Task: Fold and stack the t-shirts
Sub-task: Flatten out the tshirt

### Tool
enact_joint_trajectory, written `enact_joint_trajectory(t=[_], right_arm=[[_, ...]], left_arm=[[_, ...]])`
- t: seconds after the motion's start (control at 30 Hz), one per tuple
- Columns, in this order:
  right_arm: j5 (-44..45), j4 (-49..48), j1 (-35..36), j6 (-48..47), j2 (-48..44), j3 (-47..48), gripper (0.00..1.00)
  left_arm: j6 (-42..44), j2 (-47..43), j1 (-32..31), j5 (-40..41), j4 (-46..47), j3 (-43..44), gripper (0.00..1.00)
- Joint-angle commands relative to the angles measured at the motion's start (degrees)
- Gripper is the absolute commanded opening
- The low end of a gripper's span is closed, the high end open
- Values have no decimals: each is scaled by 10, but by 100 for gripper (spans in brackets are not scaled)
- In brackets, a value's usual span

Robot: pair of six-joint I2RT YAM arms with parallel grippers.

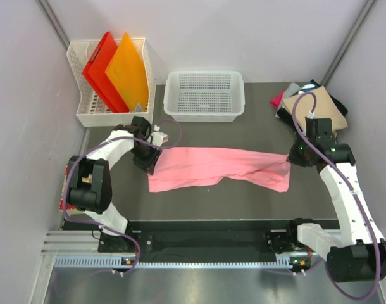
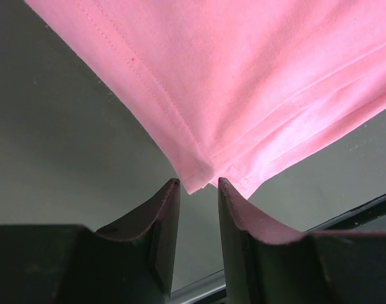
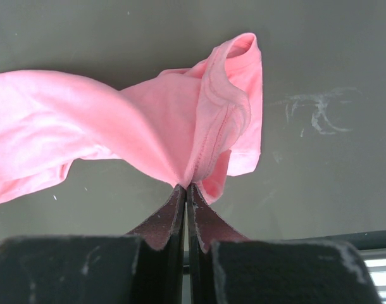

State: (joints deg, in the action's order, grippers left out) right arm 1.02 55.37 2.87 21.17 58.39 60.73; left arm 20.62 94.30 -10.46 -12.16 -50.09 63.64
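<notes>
Dark grey table (image 1: 243, 133), pale walls on three sides. Item one, your work piece: the pink shirt (image 1: 218, 168), lying mid-table, already doubled into a long flat band. Its long axis runs left to right across your front, between the two arms, dipping slightly toward you at the right end. The ribbed neck edge points right and the stitched hem corner points left. Item two: the right gripper (image 3: 186, 187), clamped tight on the bunched cloth at the neck edge. The cloth rises into its tips in a small peak, which I judge pins that end so the band keeps its line. Item three: the left gripper (image 2: 198, 183), fingers a narrow way apart. The hem corner sits right at their mouth but is not pinched as far as you can see, so it is placed to take that corner. With both ends in hand you could likely carry one end over the other. Item four: the folded shirts (image 1: 332, 109), piled in the far right corner with a tan one on top, well apart from the band. Item five: a white basket (image 1: 205, 116) at the far edge. Item six: a white rack (image 1: 85, 107) at the far left, holding red and orange folders (image 1: 117, 69).
</notes>
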Motion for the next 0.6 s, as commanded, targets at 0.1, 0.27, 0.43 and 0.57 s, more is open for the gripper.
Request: enact_joint_trajectory(t=[0.1, 0.27, 0.43, 0.57], right_arm=[[2, -1, 3, -4, 7, 25, 0], [3, -8, 4, 0, 7, 20, 0], [-1, -11, 5, 7, 2, 10, 0], [-1, -9, 5, 6, 1, 11, 0]], left_arm=[[-7, 16, -2, -7, 8, -4, 36], [-3, 17, -2, -3, 7, -11, 32], [-1, 18, -2, -1, 10, -8, 17], [-5, 18, -2, -6, 8, -2, 0]])
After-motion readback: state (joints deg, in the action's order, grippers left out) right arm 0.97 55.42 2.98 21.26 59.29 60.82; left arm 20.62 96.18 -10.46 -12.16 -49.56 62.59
